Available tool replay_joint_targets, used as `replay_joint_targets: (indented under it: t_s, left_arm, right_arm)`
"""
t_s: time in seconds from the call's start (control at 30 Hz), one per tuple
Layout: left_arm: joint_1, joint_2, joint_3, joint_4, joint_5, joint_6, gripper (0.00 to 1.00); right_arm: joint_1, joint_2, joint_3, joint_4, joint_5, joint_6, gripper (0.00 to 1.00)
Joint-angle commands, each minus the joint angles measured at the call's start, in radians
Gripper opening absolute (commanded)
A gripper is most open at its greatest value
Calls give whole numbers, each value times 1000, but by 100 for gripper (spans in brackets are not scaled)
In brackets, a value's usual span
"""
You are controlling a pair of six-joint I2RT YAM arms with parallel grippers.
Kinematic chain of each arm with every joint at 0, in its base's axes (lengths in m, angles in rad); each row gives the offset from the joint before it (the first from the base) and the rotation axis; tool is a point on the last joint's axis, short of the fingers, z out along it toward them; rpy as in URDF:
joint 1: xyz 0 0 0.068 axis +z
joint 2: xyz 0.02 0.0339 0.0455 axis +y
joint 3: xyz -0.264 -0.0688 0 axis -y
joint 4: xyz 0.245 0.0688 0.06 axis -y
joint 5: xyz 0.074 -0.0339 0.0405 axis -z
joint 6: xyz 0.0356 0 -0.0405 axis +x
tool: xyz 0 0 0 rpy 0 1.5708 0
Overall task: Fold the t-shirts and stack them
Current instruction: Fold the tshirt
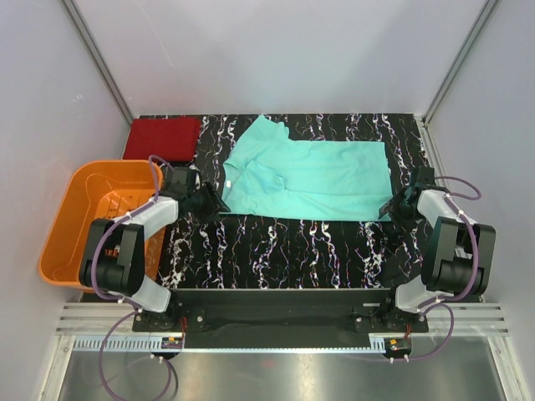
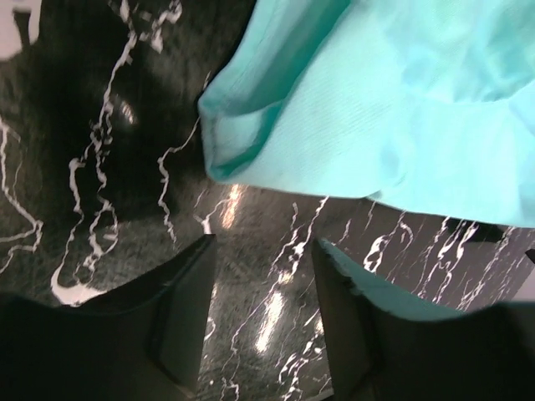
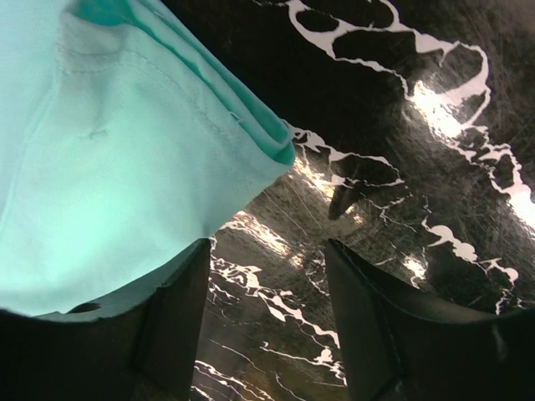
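Observation:
The light teal-green t-shirt lies folded lengthwise across the black marbled table, collar end to the left. A dark red t-shirt sits folded at the far left corner. My left gripper is open at the teal shirt's near left corner, with only bare table between its fingers; the cloth's sleeve edge lies just ahead. My right gripper is open at the near right corner, and the shirt's hem lies beside its left finger, not between the jaws.
An orange slatted basket stands off the table's left edge, beside the left arm. White walls enclose the table on three sides. Bare marbled tabletop stretches between the shirt and the arm bases.

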Motion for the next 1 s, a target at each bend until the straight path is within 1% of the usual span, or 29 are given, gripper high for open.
replay_joint_targets:
  t_s: [0.0, 0.1, 0.3, 0.37, 0.5, 0.63, 0.73, 0.87, 0.9, 0.97]
  left_arm:
    - [1, 9, -5, 106, -22, -29, 55]
    - [1, 42, -10, 113, -48, -61, 55]
    - [1, 94, 12, 105, -133, -114, 56]
    - [1, 116, 19, 110, -140, -132, 56]
    - [1, 142, 27, 125, -166, -135, 56]
    - [1, 162, 30, 131, -177, -124, 52]
    - [1, 165, 29, 134, -190, -121, 47]
    - [1, 165, 38, 137, -201, -109, 29]
    - [1, 165, 44, 128, -204, -106, 22]
    - [1, 161, 50, 126, -204, -98, 16]
  right_arm:
    - [-6, 7, 5, 61, -12, 7, 65]
    - [-7, 27, 10, 69, -14, 11, 68]
    - [-7, 58, 4, 88, -11, 19, 70]
    - [-9, 67, -1, 100, -9, 22, 71]
    - [-13, 99, 2, 123, -15, 24, 71]
    - [-19, 119, 5, 141, -18, 24, 70]
    - [-23, 131, 14, 146, -24, 27, 70]
    - [-26, 134, 24, 140, -24, 25, 66]
    - [-24, 124, 22, 138, -23, 22, 63]
    - [-24, 101, 5, 124, -35, 21, 63]
